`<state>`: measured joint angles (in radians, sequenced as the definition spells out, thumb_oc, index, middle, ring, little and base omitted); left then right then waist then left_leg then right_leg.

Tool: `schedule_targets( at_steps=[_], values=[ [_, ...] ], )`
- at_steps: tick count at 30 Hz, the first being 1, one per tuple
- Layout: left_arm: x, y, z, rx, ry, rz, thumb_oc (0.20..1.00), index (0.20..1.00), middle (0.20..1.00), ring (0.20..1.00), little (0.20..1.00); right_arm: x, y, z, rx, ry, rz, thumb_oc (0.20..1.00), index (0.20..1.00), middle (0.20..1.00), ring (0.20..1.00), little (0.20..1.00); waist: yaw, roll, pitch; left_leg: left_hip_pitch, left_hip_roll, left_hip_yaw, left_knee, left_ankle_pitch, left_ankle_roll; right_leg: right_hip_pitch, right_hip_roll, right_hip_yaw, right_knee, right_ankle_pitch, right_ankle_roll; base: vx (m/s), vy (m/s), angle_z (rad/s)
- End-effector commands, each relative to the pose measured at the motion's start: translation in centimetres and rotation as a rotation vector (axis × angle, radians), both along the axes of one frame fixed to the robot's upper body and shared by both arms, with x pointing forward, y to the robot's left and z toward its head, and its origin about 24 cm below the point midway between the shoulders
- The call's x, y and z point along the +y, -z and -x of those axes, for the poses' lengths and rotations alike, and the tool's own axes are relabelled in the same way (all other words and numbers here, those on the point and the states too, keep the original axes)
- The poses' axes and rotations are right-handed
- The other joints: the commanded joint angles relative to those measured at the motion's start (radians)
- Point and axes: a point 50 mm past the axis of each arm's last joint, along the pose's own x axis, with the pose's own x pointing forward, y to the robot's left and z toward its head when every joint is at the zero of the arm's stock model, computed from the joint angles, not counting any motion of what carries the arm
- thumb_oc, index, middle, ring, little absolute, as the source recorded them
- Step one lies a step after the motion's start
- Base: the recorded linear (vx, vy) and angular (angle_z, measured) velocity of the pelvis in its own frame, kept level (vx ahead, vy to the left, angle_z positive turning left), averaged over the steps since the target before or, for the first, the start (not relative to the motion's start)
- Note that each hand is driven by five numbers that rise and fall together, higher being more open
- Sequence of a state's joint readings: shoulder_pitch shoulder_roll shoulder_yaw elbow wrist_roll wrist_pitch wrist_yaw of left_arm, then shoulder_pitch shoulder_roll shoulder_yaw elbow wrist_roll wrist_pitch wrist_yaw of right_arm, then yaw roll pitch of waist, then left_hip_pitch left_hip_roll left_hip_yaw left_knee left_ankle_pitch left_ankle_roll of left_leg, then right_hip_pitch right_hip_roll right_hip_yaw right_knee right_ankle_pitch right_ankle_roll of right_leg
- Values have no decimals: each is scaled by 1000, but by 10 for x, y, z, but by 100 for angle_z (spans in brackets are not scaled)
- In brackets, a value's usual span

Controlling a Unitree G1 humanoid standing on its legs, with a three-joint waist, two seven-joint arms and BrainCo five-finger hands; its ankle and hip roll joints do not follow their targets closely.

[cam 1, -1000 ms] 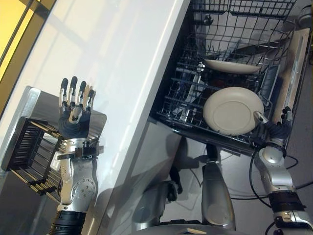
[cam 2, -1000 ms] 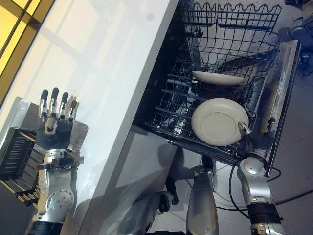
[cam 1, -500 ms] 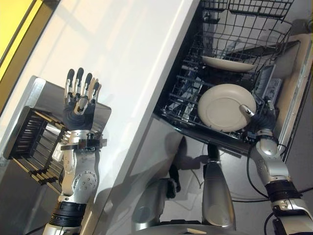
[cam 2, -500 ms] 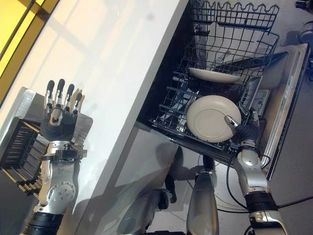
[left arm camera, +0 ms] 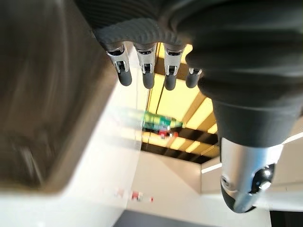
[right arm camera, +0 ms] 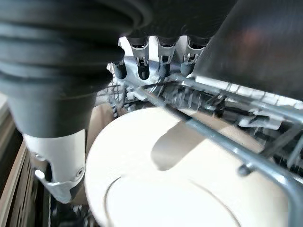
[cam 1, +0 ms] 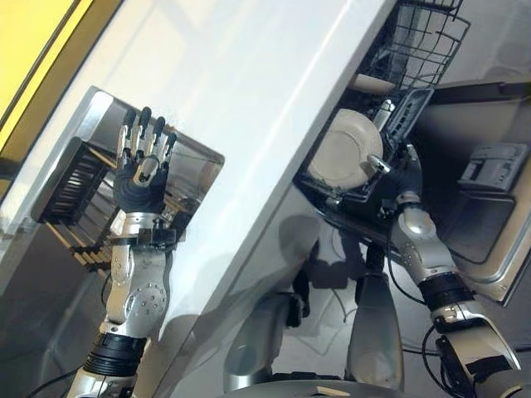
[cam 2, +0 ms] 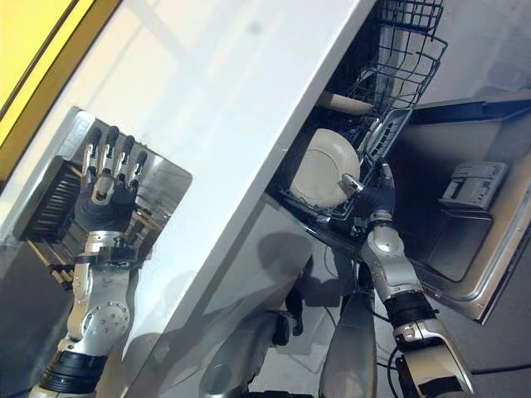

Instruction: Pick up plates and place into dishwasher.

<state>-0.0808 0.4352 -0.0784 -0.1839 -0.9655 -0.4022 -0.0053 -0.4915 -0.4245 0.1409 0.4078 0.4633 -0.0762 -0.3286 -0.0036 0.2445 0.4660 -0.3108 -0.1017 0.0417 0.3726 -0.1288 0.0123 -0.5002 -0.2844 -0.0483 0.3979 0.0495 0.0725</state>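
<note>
Right eye view has your right hand (cam 2: 371, 199) down at the front edge of the dishwasher's lower rack (cam 2: 397, 62), right against the cream plate (cam 2: 323, 175) that's standing on edge in the wire tines. From the right wrist view it looks like the thumb is off to one side of the plate's face and the fingers (right arm camera: 143, 70) reach over the rim onto the rack wire, so I honestly can't tell if you're pinching the plate or just resting on the rack. A second plate (cam 2: 344, 104) sits further back in the same rack. Your left hand (cam 1: 143, 162) is idle, fingers straight, held up over the dark drying rack (cam 1: 76, 178) by the white countertop (cam 1: 249, 91). Handling-wise, that plate looks like glazed ceramic: stiff, fairly heavy, slick and chippable, so I'd take it by the rim with thumb on one face and fingers on the other, and ease it between tines rather than dropping it.
</note>
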Motion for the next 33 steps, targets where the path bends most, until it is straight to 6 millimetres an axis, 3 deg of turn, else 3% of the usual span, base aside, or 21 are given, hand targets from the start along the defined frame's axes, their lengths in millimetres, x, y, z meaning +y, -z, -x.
schedule_targets(
  at_steps=[1,7,16,24,28,33],
  values=[
    [-9,13,12,16,25,108,1000,1000,1000,1000,1000,60,-69,-19,-231,-231,-8,1000,1000,1000,1000,1000,67,49,53,-83,-27,28,154,-85,7,82,-97,13,-44,-26,19,-8,142,25],
    [-5,19,14,19,51,112,1000,1000,1000,1000,1000,68,-98,-27,-295,-233,-24,1000,1000,1000,1000,1000,129,62,42,-87,-44,21,128,-72,4,104,-145,-51,-68,-7,22,-26,63,20],
    [-5,19,16,9,73,98,1000,1000,1000,1000,1000,81,-115,-29,-357,-291,-38,1000,1000,1000,1000,1000,171,66,32,-87,-53,14,107,-59,2,119,-179,-105,-78,12,28,-32,13,21],
    [-1,23,18,13,88,103,1000,1000,1000,1000,1000,81,-121,-24,-426,-447,-138,1000,1000,1000,1000,1000,159,85,14,-70,-60,23,88,-53,4,122,-194,-101,-92,29,33,-10,9,5],
    [2,25,19,17,91,121,1000,1000,1000,1000,1000,64,-112,-28,-382,-357,-102,1000,1000,1000,1000,1000,144,96,4,-52,-63,29,68,-48,5,130,-196,-92,-113,40,34,-18,21,-5],
    [3,25,21,7,94,133,1000,1000,1000,1000,1000,44,-96,-26,-312,-204,-18,1000,1000,1000,1000,1000,112,89,4,-39,-57,37,50,-45,10,128,-181,-67,-142,52,34,-45,-21,-3]
  ],
)
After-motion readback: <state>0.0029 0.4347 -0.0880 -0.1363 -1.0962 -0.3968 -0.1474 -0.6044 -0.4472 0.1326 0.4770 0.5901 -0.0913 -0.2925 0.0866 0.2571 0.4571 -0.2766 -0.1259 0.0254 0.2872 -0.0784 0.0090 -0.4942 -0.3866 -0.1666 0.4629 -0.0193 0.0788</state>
